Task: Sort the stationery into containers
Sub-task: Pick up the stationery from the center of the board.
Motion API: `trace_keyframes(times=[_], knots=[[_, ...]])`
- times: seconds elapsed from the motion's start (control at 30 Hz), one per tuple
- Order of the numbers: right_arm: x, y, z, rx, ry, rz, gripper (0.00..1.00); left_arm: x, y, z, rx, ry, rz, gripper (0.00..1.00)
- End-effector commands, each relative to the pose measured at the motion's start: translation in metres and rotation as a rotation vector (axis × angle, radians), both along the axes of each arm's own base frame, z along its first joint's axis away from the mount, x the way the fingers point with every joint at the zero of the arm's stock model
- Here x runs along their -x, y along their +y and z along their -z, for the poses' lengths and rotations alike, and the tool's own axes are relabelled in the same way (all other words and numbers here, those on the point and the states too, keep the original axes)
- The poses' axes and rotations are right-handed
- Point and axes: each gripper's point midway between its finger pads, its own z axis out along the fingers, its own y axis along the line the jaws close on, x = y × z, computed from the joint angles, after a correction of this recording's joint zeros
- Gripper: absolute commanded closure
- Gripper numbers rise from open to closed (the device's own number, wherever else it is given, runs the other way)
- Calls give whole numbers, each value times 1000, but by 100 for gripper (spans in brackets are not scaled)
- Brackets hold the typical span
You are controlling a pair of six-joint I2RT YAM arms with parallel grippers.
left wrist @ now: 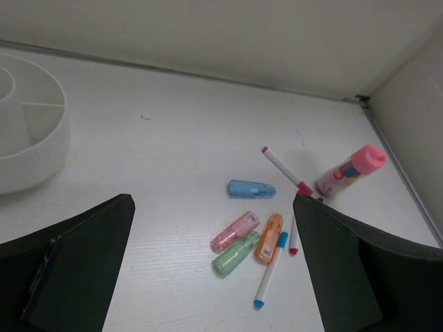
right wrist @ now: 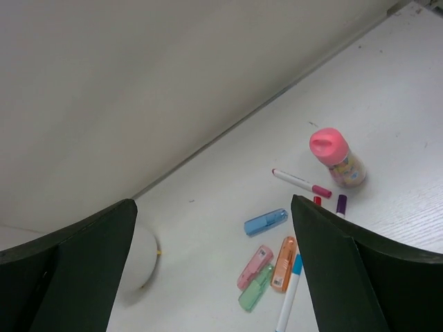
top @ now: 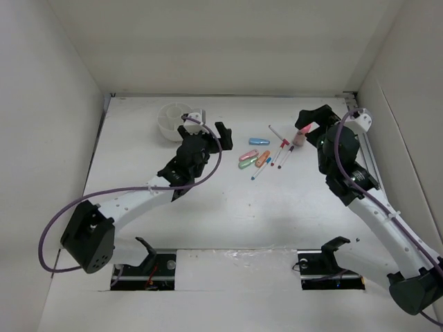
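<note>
The left hand (top: 208,128) and right hand (top: 310,121) both gape wide, holding nothing. The left is just beside the ribbed, divided white bowl (top: 166,128) by the worktop's (top: 242,214) far edge. Between the hands lie thin pens (left wrist: 270,277) and smooth capsules (left wrist: 250,188), clustered beside the pink-topped stub (top: 301,136); nearer ground is bare.

no readable text anywhere
</note>
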Motion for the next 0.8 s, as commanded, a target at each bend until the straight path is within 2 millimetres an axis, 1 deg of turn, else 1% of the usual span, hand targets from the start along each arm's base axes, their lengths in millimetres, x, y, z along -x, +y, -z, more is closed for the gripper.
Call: trace_keyframes(times=[0.0,0.03,0.07,0.1,0.13,0.17,0.2,0.23,0.27,0.3,0.33,0.37,0.4,0.43,0.47,0.5,0.53,0.57,0.6,0.63,0.67,0.7,0.73,0.77], knots=[[9,-7,-24,-7,-27,25,1,-9,-26,-22,34,-1,56,0],[10,-7,-27,-7,-27,25,1,-7,-42,-17,14,10,139,0],[10,-7,-27,-7,-27,25,1,-6,-53,-22,28,-2,191,0],[13,-11,-32,-10,-34,36,1,-3,-62,-22,10,-18,249,0],[14,-12,-35,-8,-31,36,5,0,-73,-28,22,-30,306,0],[14,-12,-35,-8,-31,36,14,4,-87,-24,19,-19,379,0],[15,-12,-38,-8,-31,36,26,5,-98,-35,30,-36,404,0],[16,-13,-42,-9,-32,36,40,6,-107,-37,32,-38,420,0],[16,-13,-42,0,-31,35,59,3,-117,-18,-28,-1,414,0],[18,-14,-46,-1,-32,35,64,5,-133,-33,-28,-26,407,0],[20,-15,-52,-3,-36,35,71,6,-144,-34,-33,-20,416,0],[21,-15,-55,-3,-36,35,82,6,-154,-35,-46,-22,431,0],[22,-16,-57,-4,-38,35,84,12,-173,-17,-73,16,485,0],[23,-16,-59,-2,-34,35,86,9,-183,-32,-52,-9,511,0],[24,-17,-63,-6,-42,35,86,8,-189,-30,-48,8,522,0],[25,-17,-67,-7,-43,35,87,3,-195,-17,-56,37,522,0],[25,-18,-67,-7,-43,35,87,0,-199,-22,-38,34,521,0],[26,-21,-71,-8,-46,44,87,-2,-203,-23,-33,26,521,0],[31,-23,-77,-14,-58,45,87,-5,-205,-22,-41,22,522,4],[31,-25,-78,-14,-58,54,87,-5,-213,-8,-68,41,532,44],[34,-27,-85,-23,-76,54,85,-8,-216,-12,-70,28,533,67],[37,-31,-91,-31,-92,63,81,-12,-217,-10,-85,23,523,73],[37,-31,-92,-31,-92,63,65,-10,-226,5,-112,42,537,73],[37,-29,-92,-32,-92,53,55,-12,-234,-2,-119,24,526,68]])
